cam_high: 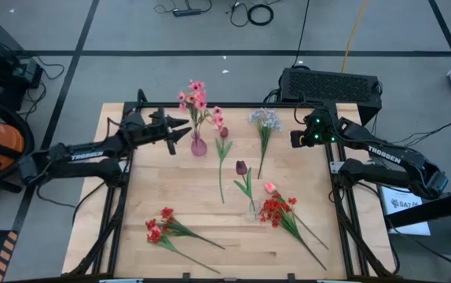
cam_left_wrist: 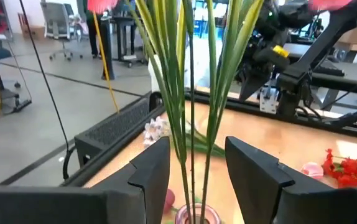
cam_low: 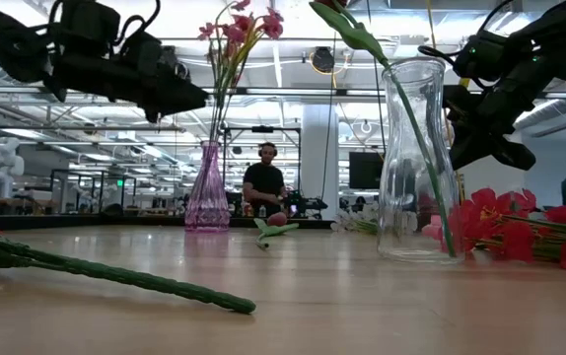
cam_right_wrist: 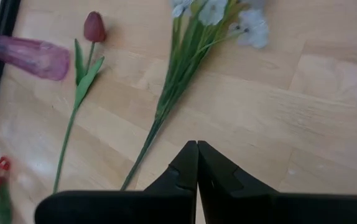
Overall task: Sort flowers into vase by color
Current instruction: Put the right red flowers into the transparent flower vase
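Observation:
A pink vase [cam_high: 199, 145] stands at the far middle of the table and holds pink sprays [cam_high: 195, 97]. My left gripper [cam_high: 185, 130] is open beside them; in the left wrist view its fingers [cam_left_wrist: 150, 177] stand on either side of the stalks [cam_left_wrist: 191, 124] above the vase mouth, without touching. A clear vase [cam_low: 416, 168] holds a dark tulip [cam_high: 241, 167]. A maroon tulip [cam_high: 224, 134], a pale blue-white sprig [cam_high: 265, 119], a pink bud [cam_high: 269, 187] and two red clusters [cam_high: 275, 209] [cam_high: 157, 229] lie flat. My right gripper [cam_right_wrist: 197, 149] is shut, above bare wood to the right of the sprig.
The table's raised frame runs along the far edge [cam_high: 233, 104]. A black box [cam_high: 331, 85] sits on the floor beyond it. Bare wood lies between the pink vase and the left red cluster [cam_high: 163, 185]. A person [cam_low: 263, 182] sits far behind the table.

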Motion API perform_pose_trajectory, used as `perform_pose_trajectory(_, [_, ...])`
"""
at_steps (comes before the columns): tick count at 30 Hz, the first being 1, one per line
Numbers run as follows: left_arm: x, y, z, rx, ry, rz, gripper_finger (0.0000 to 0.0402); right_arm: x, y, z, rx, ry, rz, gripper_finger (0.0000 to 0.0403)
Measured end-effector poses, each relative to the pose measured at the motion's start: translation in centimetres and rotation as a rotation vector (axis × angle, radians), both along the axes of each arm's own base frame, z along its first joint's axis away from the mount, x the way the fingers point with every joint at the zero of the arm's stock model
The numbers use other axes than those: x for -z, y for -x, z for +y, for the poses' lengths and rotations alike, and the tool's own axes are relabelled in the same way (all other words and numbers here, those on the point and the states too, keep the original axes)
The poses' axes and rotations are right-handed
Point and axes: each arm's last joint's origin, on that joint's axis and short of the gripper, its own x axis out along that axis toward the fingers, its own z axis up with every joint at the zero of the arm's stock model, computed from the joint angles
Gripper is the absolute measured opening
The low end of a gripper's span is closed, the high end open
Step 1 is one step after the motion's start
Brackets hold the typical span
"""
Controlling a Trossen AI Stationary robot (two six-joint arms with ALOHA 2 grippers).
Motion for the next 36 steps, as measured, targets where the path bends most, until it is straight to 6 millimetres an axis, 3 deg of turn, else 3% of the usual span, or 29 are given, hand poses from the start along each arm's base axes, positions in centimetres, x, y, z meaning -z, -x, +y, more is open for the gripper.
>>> perform_pose_trajectory(8, [-1.6,1.8,-0.9,-0.057,-0.022,-0.031,0.0161,0.0,0.0,0.0,0.002,0.001,0.001,0.0000])
perform_pose_trajectory(22, [-4.1,3.6,-1.8,-0.171,0.169,0.193,0.0161,0.0,0.0,0.0,-0.001,0.005,0.001,0.0000])
perform_pose_trajectory(36, [-1.3,5.2,-2.7,-0.310,0.625,0.420,0.0161,-1.3,-0.8,-1.1,0.059,0.171,-0.101,0.0000])
